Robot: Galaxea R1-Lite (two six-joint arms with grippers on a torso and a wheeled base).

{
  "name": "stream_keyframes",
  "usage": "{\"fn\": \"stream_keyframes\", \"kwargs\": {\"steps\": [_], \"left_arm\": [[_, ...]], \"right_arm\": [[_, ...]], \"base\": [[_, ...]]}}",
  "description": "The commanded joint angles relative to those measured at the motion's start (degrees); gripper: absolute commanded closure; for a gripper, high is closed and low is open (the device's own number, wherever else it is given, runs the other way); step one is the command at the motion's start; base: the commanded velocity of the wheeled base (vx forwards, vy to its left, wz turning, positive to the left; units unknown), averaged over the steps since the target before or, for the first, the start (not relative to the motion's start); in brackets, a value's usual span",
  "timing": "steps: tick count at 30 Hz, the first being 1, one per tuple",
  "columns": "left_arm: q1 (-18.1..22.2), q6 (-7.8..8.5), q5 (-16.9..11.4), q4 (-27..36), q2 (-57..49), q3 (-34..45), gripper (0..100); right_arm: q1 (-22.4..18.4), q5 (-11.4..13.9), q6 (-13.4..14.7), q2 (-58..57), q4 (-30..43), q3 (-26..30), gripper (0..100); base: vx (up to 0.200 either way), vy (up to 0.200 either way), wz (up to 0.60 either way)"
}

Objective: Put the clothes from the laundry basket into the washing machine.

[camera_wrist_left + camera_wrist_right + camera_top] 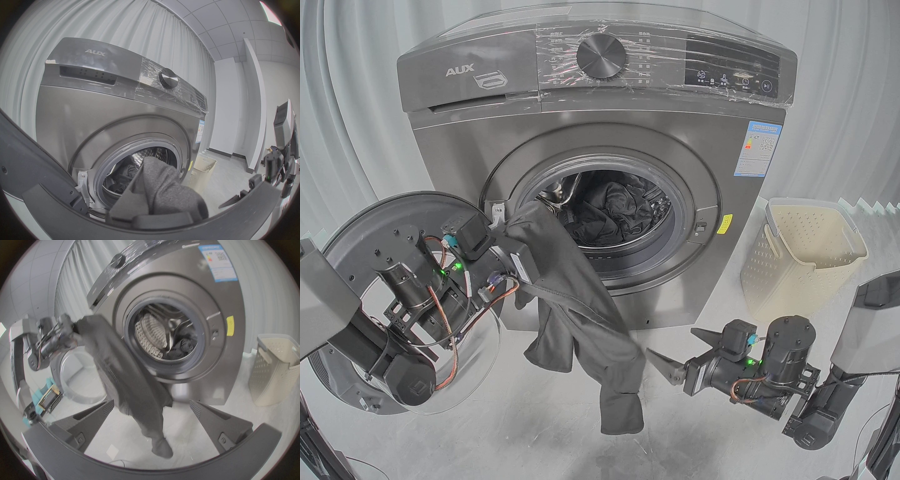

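The grey washing machine (594, 125) stands with its round door (381, 219) swung open to the left. Dark clothes (606, 212) lie in the drum. My left gripper (519, 247) is at the left rim of the drum opening, shut on a dark grey garment (575, 312). The garment drapes from the gripper and hangs down in front of the machine, its lower end near the floor. In the left wrist view the garment (165, 187) bunches over the fingers (156, 218). My right gripper (675, 350) is low, just right of the hanging cloth, open and holding nothing (151, 403).
A cream perforated laundry basket (800, 250) stands on the floor right of the machine, beyond my right arm; what I see of its inside is bare wall. Pale curtains hang behind the machine. The open door takes up the space at lower left.
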Motion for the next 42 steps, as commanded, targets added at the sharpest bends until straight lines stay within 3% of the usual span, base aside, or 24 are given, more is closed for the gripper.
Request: {"fn": "stream_keyframes", "kwargs": {"steps": [1,3,4,7,13,23,33,42], "left_arm": [[-0.61,-0.04,0.24,0.21,1.45,-2.23,100],[-0.61,-0.04,0.24,0.38,1.45,-2.67,100],[-0.61,-0.04,0.24,0.56,1.45,-3.11,100],[-0.69,-0.04,0.16,0.74,1.36,-3.55,100],[-2.19,-0.04,0.24,0.91,1.36,-4.17,100],[-4.65,0.04,0.24,2.93,0.66,-5.75,100],[-5.35,0.04,0.24,3.55,0.48,-7.59,100],[-7.02,-0.13,0.51,5.57,-1.54,-6.98,100]], "right_arm": [[1.32,1.28,-0.78,4.22,-0.01,1.77,0],[1.50,2.16,-1.40,5.54,0.07,3.62,0],[1.85,3.74,-2.72,6.77,-0.10,6.17,0],[2.02,4.09,-3.68,9.05,-0.28,5.38,0],[1.85,2.16,-3.15,10.55,0.07,-9.39,0],[1.67,3.30,-4.21,21.10,0.86,-27.93,0],[2.02,4.45,-4.30,27.60,3.24,-36.64,0],[1.85,4.18,-5.00,32.96,7.28,-48.85,0]], "base": [[0.000,0.000,0.00],[0.000,0.000,0.00],[0.000,0.000,0.00],[0.000,0.000,0.00],[0.000,0.000,0.00],[0.000,0.000,0.00],[0.000,0.000,0.00],[0.000,0.000,0.00]]}}
